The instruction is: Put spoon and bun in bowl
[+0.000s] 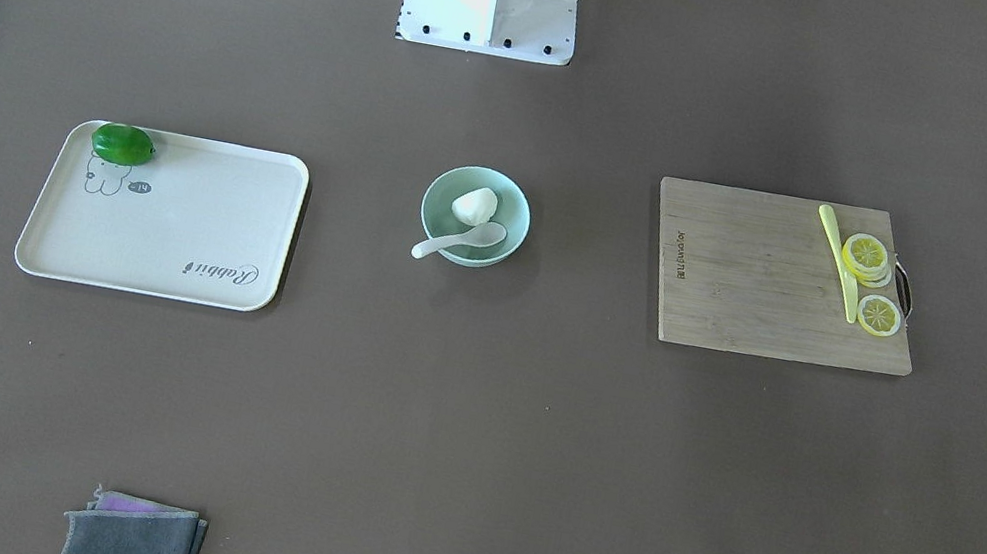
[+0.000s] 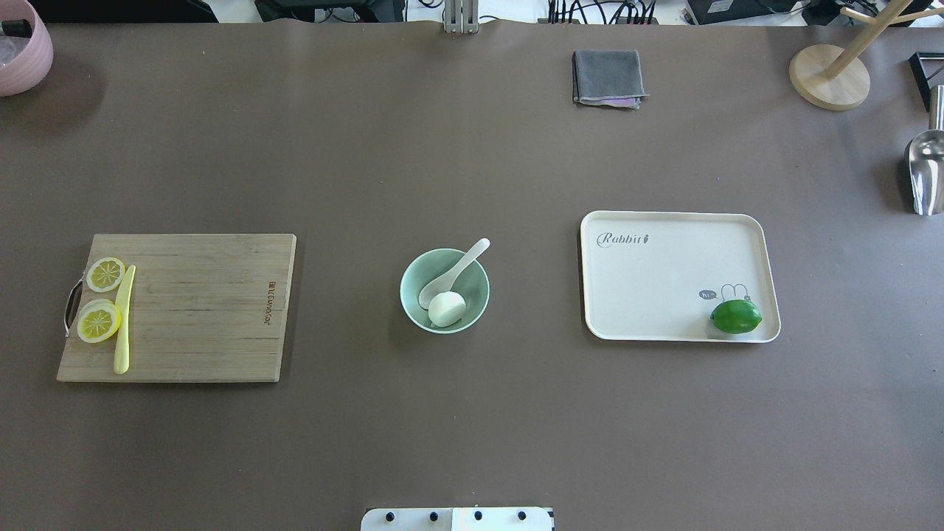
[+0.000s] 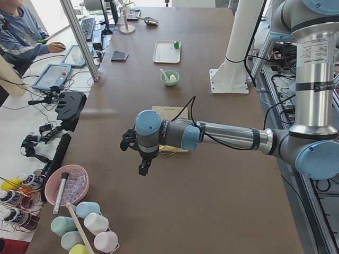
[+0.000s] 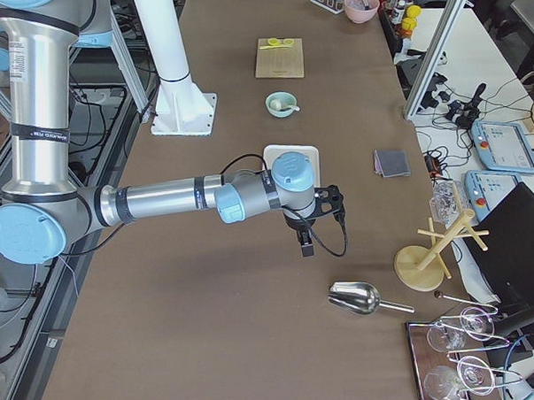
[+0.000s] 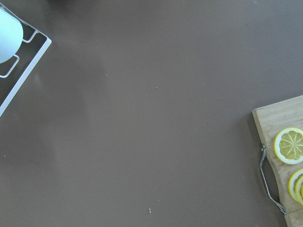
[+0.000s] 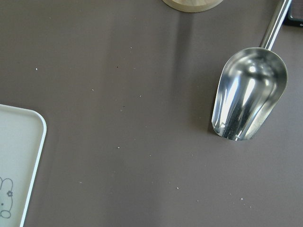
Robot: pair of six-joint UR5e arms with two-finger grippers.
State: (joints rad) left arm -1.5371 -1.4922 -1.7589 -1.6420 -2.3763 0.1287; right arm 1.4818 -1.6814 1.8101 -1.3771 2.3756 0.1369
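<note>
Bun (image 2: 446,308) and spoon (image 2: 453,271) both lie in the bowl (image 2: 408,284) at mid-table, the spoon's handle overhanging the far rim. Task judged complete; what remains is keeping both arms clear of that handle. Left gripper (image 3: 143,166) and right gripper (image 4: 306,244) hang near the table ends. Their opening cannot be told, though neither appears to carry anything. Cutting board (image 2: 206,310) to the left and tray (image 2: 664,280) to the right stand well apart, with open table between.

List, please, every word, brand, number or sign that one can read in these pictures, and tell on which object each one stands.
"Rabbit": grey script near one corner of the cream tray.
Small dark speech bubble beside the rabbit drawing on the same tray: too small to read.
Brand mark along one short edge of the wooden cutting board: too blurred to read.
No other text can be read.
</note>
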